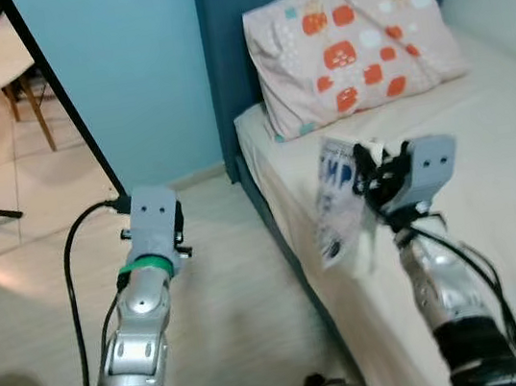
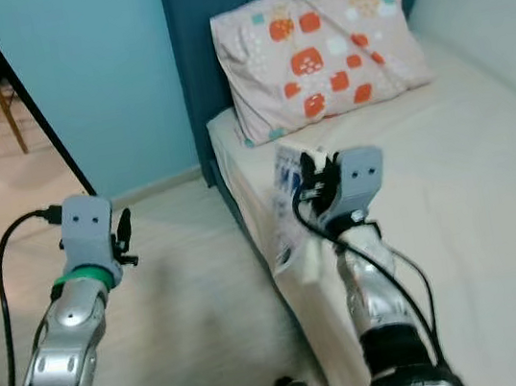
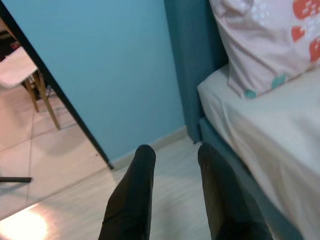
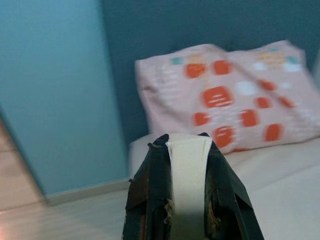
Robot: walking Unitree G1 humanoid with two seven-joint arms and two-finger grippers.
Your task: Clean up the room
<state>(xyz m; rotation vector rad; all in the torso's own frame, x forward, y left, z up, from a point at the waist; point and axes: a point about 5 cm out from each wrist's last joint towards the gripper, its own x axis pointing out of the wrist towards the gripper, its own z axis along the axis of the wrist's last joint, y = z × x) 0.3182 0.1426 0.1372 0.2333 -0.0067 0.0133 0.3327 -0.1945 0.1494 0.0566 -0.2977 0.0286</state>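
Here the right gripper (image 1: 365,180) pinches a thick white-and-blue printed book (image 1: 335,203) above the cream bed's (image 1: 507,165) edge, left gripper (image 3: 172,165) parted and empty; carrying step, disposal spot needed next.

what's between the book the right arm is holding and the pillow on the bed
Only bare cream bedsheet lies between the book held in the right tool and the pillow, seen in both eye views.
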